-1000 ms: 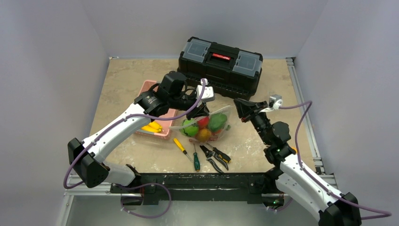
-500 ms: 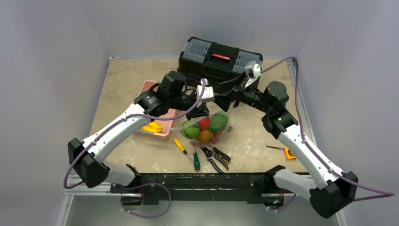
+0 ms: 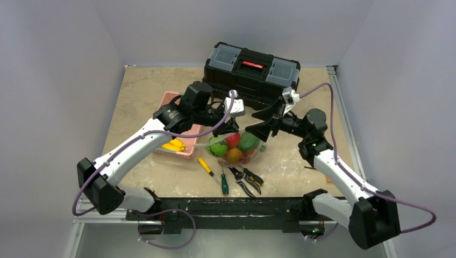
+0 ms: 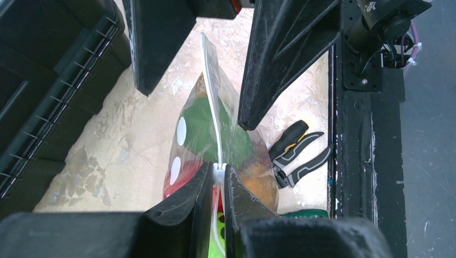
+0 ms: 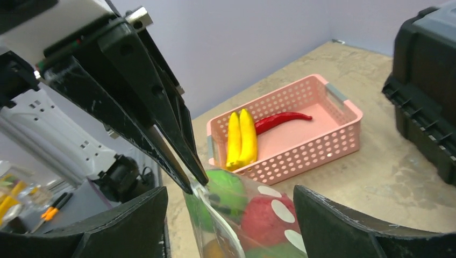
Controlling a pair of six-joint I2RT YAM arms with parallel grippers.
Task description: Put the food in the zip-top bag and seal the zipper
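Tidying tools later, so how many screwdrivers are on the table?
3: the yellow-handled one lies near the bag, left of the green-handled one, which lies beside the pliers, as does a black-and-yellow-handled one. More could be hidden under the left arm.

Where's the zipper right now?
Left wrist view, centre: the zipper runs along the top edge of the bag, near end pinched in the left pincer, open right pincer straddling it.

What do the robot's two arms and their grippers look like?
The left arm and right arm match: white links between bulky black joints, each trailed by a looping purple cable. The left gripper and right gripper have matte black, wedge-shaped fingers with pale scuffs.
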